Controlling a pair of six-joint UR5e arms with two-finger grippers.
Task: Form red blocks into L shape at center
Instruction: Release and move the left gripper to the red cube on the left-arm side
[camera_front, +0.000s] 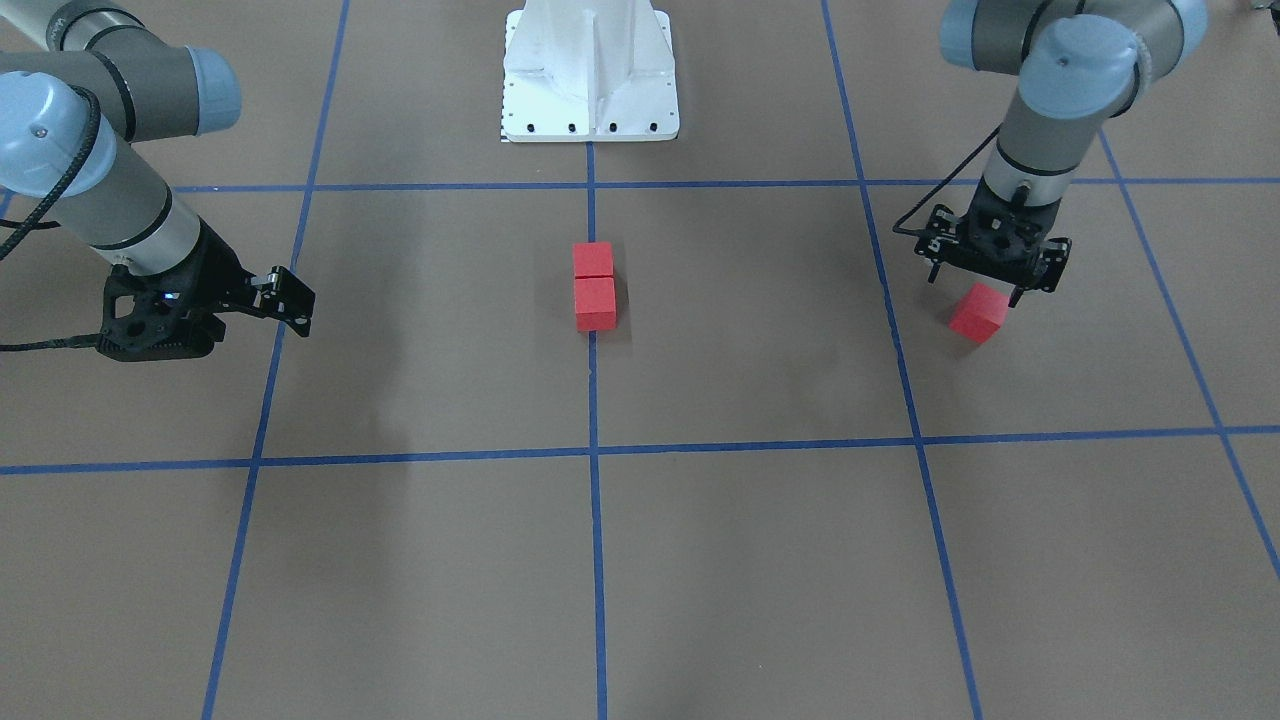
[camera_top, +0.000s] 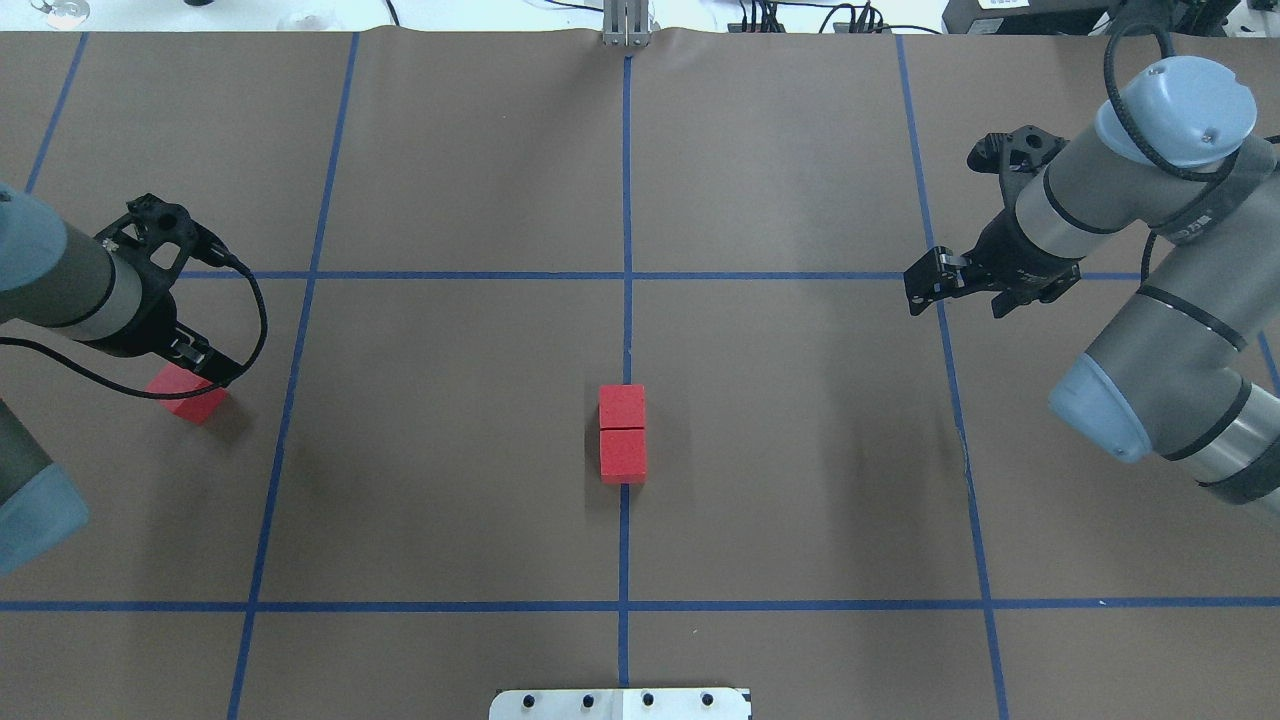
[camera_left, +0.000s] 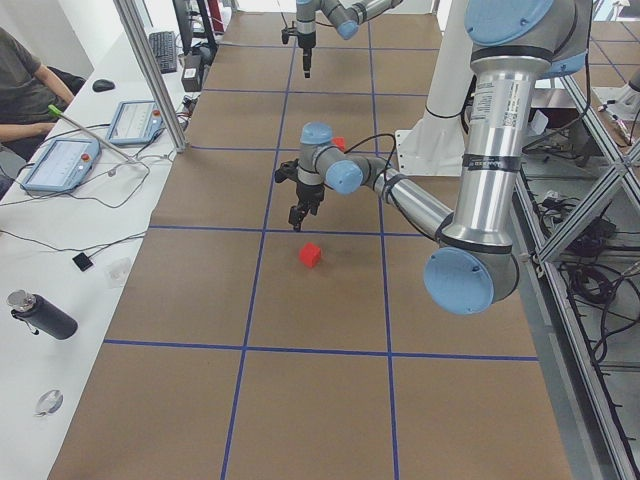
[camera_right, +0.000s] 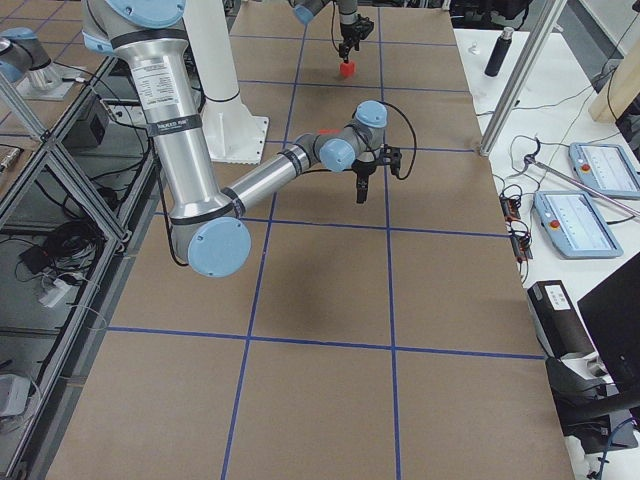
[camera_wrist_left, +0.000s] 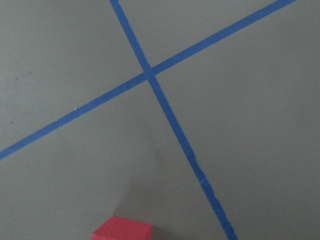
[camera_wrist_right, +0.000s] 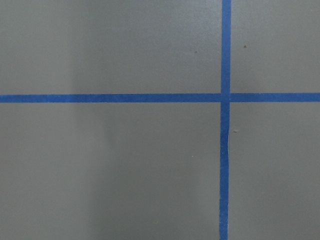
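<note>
While my left hand (camera_front: 972, 290) hangs just above the 3rd red block (camera_front: 978, 312), its fingers are spread & grip nothing. That block sits on the desk (camera_front: 760, 560), turned askew to the grid, far out on my left & past the left blue tape line (camera_top: 300, 300), well apart from the others. My left wrist cam catches only its top edge at the bottom of the view.

The other 2 red blocks (camera_top: 623, 432) lie at the center (camera_top: 560, 440), touching face to face in 1 short row on the middle tape line (camera_top: 626, 180). No L yet.

My right hand (camera_top: 958, 295) hovers over a tape crossing on my right, pointing almost straight down. Its fingers look spread w/ nothing between them. The right wrist cam shows only brown desk & tape.
</note>
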